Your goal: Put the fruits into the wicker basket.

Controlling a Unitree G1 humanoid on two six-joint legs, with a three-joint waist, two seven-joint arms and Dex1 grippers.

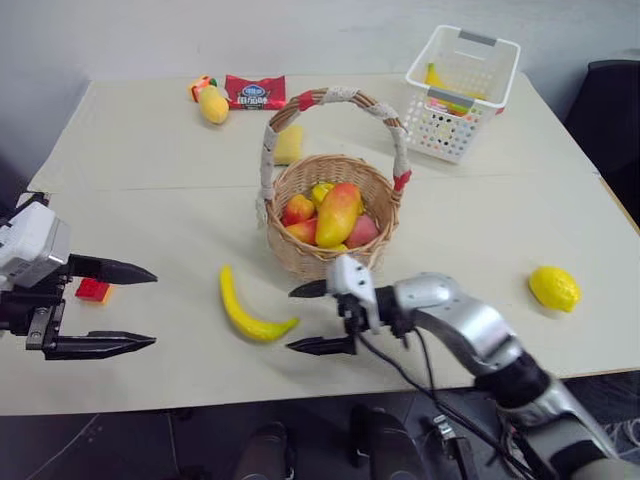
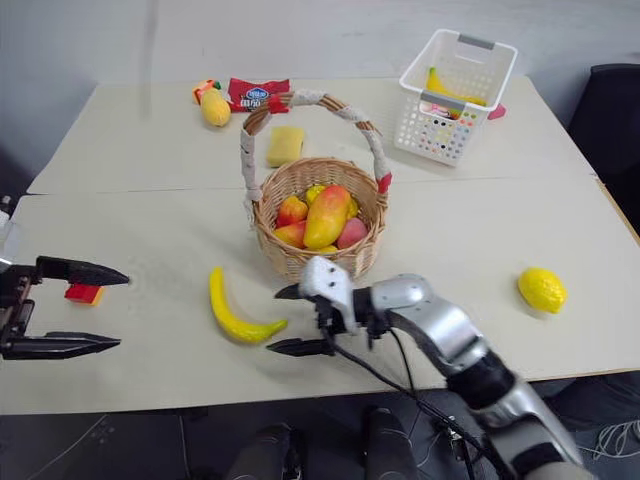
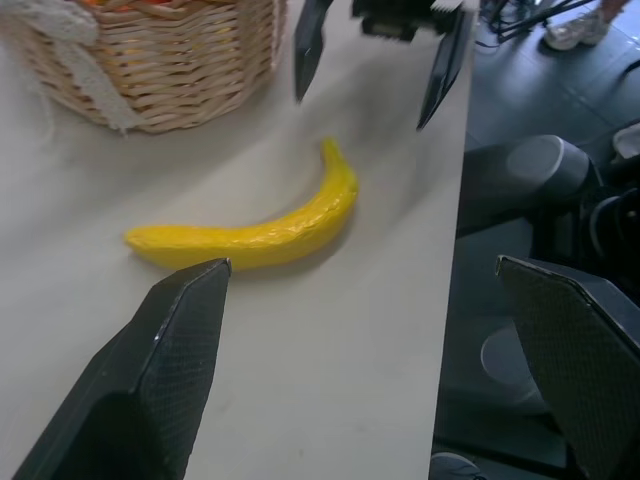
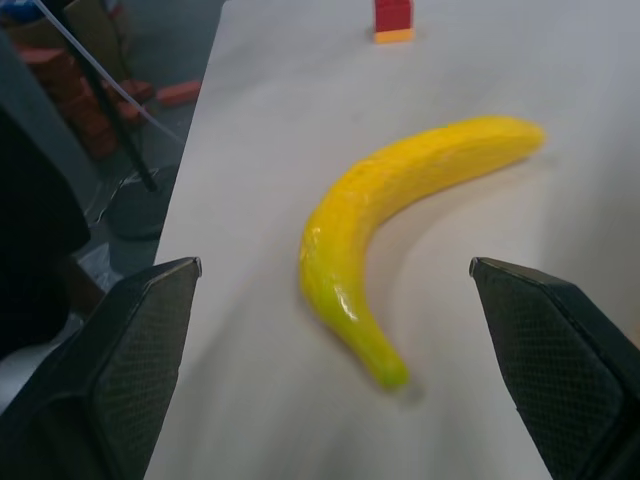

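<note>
The banana lies near the basket. The right gripper, fingers apart, should close around its middle, then lift. The left gripper waits, fingers apart too.

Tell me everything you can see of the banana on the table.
The banana is long, curved, bright yellow and glossy, toy-like, with faint wrinkles in its skin. It lies flat on the pale table, just in front of the wicker basket and apart from it, one tip pointing towards the right gripper. That gripper's open fingers point at it from close by without touching. The left gripper, also open, is further off. Only the table touches it.
</note>
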